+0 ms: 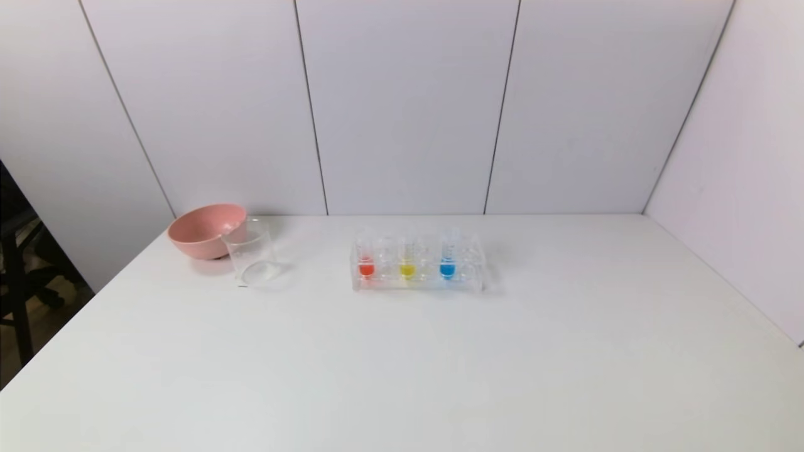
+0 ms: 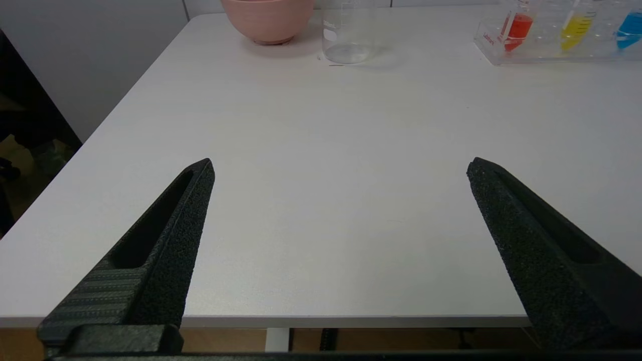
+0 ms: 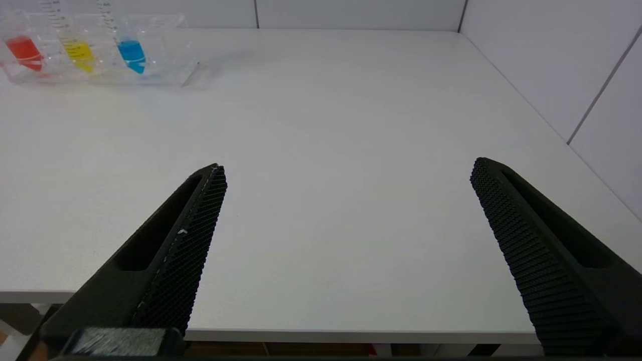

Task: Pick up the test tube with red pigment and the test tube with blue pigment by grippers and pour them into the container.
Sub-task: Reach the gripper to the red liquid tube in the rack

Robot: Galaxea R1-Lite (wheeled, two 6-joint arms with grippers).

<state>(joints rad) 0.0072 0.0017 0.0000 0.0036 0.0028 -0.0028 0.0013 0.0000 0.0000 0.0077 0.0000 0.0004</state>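
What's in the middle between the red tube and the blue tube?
A yellow tube stands between the red tube and blue tube in the rack, clearest in the head view.

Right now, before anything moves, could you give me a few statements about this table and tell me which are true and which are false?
1. The red tube stands in the clear rack. True.
2. The blue tube is held by the right gripper. False: that gripper is open and empty, back at the table's near edge.
3. The glass beaker holds blue liquid. False: no colour shows in it.
4. The beaker stands next to the pink bowl. True.
5. The left gripper is open. True.
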